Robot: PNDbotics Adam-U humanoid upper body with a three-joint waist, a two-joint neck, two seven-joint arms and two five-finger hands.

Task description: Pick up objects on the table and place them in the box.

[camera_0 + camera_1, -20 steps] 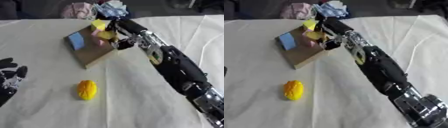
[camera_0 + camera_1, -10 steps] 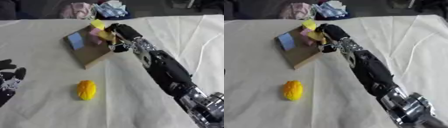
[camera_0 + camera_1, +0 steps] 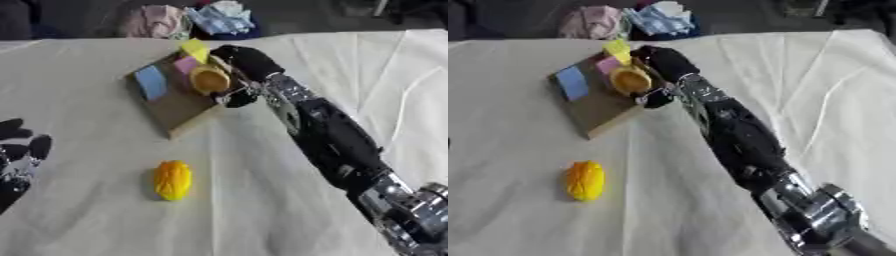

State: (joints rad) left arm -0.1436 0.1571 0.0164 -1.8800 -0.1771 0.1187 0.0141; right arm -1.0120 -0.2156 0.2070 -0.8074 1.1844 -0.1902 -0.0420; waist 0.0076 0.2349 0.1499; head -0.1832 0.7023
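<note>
- Over the far side of the table [image 3: 105,210], the right hand [image 3: 247,64] reaches from its long black arm to the box [image 3: 179,102], fingers opened, letting go of a round orange object [image 3: 210,80] at the box's right corner.
- Just left of that hand, inside the box, lie a pink piece [image 3: 187,65], a yellow piece [image 3: 196,49] at the far edge, and a blue piece [image 3: 150,83] further left.
- Well below and to the left of the right hand, a yellow-orange fruit [image 3: 172,179] lies alone on the white cloth, apart from the box.
- At the lower left edge, the left hand [image 3: 19,155] is held above the table, fingers spread and pointing out over the table, holding nothing; the fruit lies to its right, well apart.
- Beyond the right hand, past the table's far edge, sit bundles of pink and blue cloth [image 3: 188,20].
</note>
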